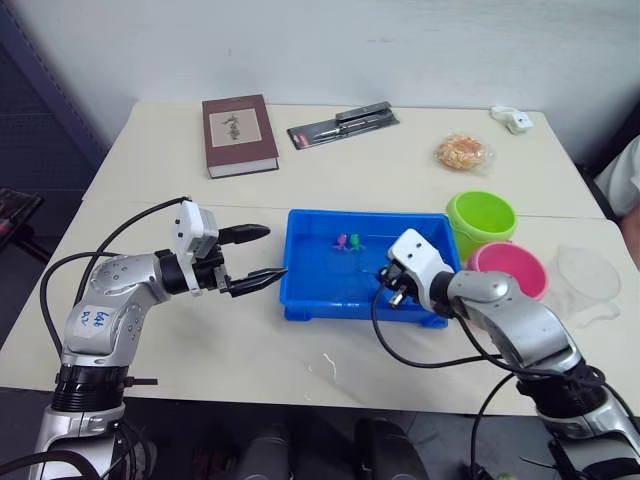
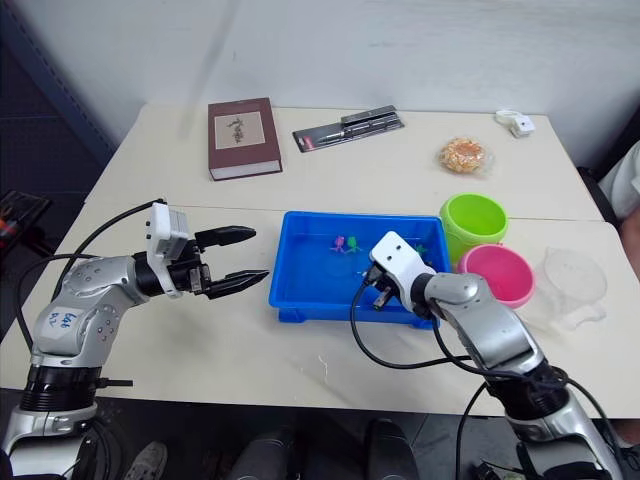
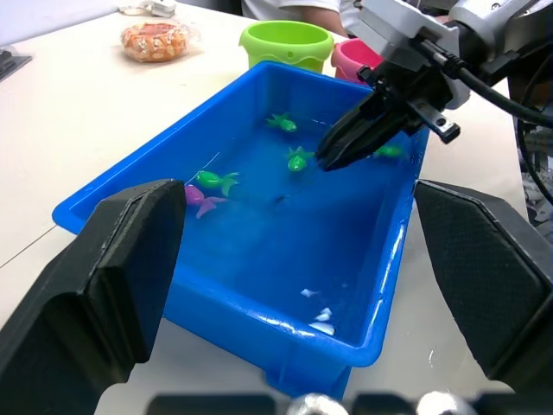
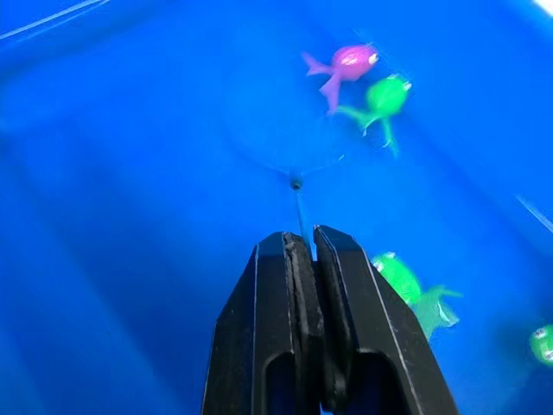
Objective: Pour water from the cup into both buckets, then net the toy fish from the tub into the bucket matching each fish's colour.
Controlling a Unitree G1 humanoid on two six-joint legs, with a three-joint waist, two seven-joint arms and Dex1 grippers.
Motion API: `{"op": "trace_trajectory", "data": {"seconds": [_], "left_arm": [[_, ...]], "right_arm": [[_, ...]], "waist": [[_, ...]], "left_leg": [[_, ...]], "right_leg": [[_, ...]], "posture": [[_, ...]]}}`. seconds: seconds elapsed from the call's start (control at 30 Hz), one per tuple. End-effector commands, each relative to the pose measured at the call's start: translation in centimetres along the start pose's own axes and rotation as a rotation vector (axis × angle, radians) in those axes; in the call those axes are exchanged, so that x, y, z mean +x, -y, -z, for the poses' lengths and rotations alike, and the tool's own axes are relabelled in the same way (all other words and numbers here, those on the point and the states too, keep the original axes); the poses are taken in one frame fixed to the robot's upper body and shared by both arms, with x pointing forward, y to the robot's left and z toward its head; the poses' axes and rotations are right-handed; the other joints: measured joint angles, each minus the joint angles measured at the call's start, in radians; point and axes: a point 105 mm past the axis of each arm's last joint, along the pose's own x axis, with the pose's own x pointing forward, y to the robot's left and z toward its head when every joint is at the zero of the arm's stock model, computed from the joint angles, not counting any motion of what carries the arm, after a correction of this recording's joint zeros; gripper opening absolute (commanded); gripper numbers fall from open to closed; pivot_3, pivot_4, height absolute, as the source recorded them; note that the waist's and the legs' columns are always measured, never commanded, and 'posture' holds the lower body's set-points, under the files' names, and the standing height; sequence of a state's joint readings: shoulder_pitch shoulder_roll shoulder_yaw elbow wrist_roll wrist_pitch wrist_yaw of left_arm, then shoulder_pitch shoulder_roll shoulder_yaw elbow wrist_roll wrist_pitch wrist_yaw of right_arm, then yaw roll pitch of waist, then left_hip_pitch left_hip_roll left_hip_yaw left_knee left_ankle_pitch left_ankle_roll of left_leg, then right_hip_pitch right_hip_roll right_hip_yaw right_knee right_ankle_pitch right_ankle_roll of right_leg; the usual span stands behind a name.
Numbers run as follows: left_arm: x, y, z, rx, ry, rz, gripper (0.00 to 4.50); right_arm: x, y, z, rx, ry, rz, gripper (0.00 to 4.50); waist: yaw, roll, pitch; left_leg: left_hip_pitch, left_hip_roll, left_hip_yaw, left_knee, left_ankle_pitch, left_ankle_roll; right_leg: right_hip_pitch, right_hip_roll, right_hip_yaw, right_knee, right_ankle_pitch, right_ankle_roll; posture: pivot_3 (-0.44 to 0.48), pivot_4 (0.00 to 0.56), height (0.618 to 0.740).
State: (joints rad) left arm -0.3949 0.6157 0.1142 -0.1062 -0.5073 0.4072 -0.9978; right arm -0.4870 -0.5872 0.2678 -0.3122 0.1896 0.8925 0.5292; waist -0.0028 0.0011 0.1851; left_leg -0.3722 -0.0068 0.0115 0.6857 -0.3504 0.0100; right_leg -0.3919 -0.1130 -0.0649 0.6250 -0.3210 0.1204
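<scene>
The blue tub [image 1: 298, 301] holds water and several toy fish: a pink fish [image 4: 346, 62] beside a green fish [image 4: 384, 95], and more green ones [image 3: 298, 158] toward the buckets' end. My right gripper [image 4: 302, 246] reaches down inside the tub, shut on the net's thin handle [image 4: 297, 201]; the hoop under the water is faint. My left gripper [image 1: 275, 253] hangs open just off the tub's left end, holding nothing. The lime green bucket [image 1: 481, 222] and the pink bucket [image 1: 510, 268] stand against the tub's right side. The clear cup [image 1: 586, 280] lies right of the pink bucket.
At the back of the table lie a dark red book [image 1: 238, 133], a packet of pens [image 1: 343, 124], a wrapped bun [image 1: 462, 151] and a small white object [image 1: 514, 119]. A person's sleeve [image 1: 625, 180] shows at the right edge.
</scene>
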Motion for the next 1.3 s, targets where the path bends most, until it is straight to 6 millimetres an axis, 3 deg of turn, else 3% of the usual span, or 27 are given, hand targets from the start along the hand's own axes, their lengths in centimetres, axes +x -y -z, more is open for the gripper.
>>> {"op": "trace_trajectory", "data": {"seconds": [0.03, 0.5, 0.87, 1.3], "left_arm": [[-0.4, -0.1, -0.9, 0.029, 0.022, -0.002, 4.49], [-0.4, -0.1, -0.8, 0.021, 0.018, -0.001, 4.49], [-0.2, -0.2, -0.8, 0.022, 0.02, 0.006, 4.49], [-0.1, -0.3, -1.0, 0.03, 0.024, 0.013, 4.49]], "right_arm": [[-0.2, -0.2, -1.3, -0.015, 0.061, 0.016, 0.0], [-0.4, -1.2, -2.5, -0.04, 0.137, 0.002, 0.0], [-0.9, -0.6, -1.1, -0.007, 0.07, 0.024, 0.0], [-1.2, 0.2, -1.4, -0.014, 0.077, 0.064, 0.0]], "waist": [[0.0, 0.0, 0.0], [0.0, 0.0, 0.0], [0.0, 0.0, 0.0], [0.0, 0.0, 0.0]], "left_leg": [[0.0, 0.0, 0.0, 0.0, 0.0, 0.0], [0.0, 0.0, 0.0, 0.0, 0.0, 0.0], [0.0, 0.0, 0.001, 0.0, 0.0, 0.0], [0.0, 0.0, 0.001, 0.0, 0.0, 0.0]], "right_leg": [[0.0, 0.0, 0.0, 0.0, 0.0, 0.0], [0.0, 0.0, 0.0, 0.0, 0.0, 0.0], [0.0, 0.0, 0.001, 0.0, 0.0, 0.0], [0.0, 0.0, 0.001, 0.0, 0.0, 0.0]], "posture": [[0.0, 0.15, 0.738], [0.0, 0.15, 0.738], [0.0, 0.15, 0.738], [0.0, 0.15, 0.738]]}}
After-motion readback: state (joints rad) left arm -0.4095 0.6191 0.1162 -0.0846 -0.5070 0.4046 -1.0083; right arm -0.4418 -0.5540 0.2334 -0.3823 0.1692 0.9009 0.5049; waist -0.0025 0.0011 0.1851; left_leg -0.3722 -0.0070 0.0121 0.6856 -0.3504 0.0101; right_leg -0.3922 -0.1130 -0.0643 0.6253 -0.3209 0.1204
